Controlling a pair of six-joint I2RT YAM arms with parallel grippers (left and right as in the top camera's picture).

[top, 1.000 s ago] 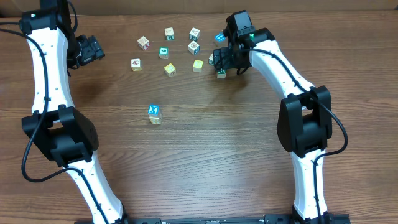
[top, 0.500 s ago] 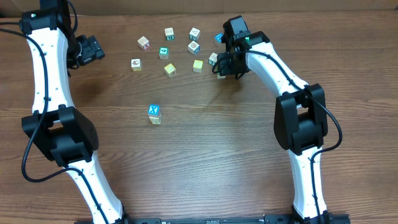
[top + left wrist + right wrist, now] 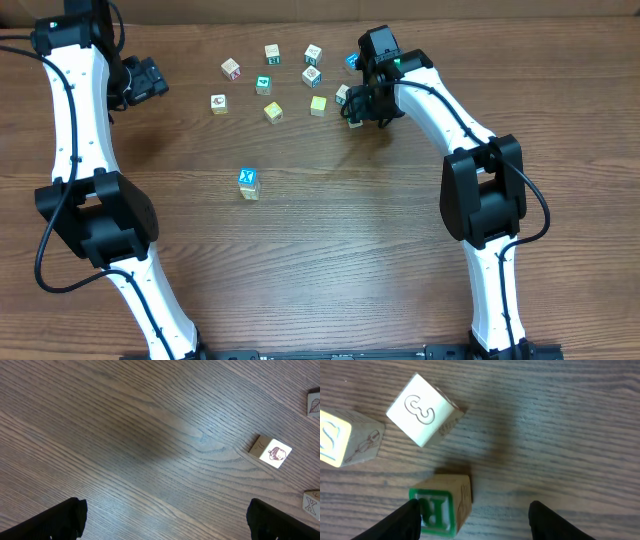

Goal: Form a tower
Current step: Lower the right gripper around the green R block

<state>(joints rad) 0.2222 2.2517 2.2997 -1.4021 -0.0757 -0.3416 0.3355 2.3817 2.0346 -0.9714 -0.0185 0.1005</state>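
Tower (image 3: pixel 249 183): teal X cube on a cream cube, standing mid-surface (image 3: pixel 330 250), well apart from both arms. Right pincer (image 3: pixel 474 507) partly open, straddling green R cube (image 3: pixel 442 510); cube touches one finger, gap at the other, no grip. Left pincer (image 3: pixel 165 507) wide open, holding nothing.

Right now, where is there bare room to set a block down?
Bare wood lies all around the tower: the wide stretch between it and the near table edge, and the wood on both sides. The far strip is crowded with loose letter cubes beside the right gripper.
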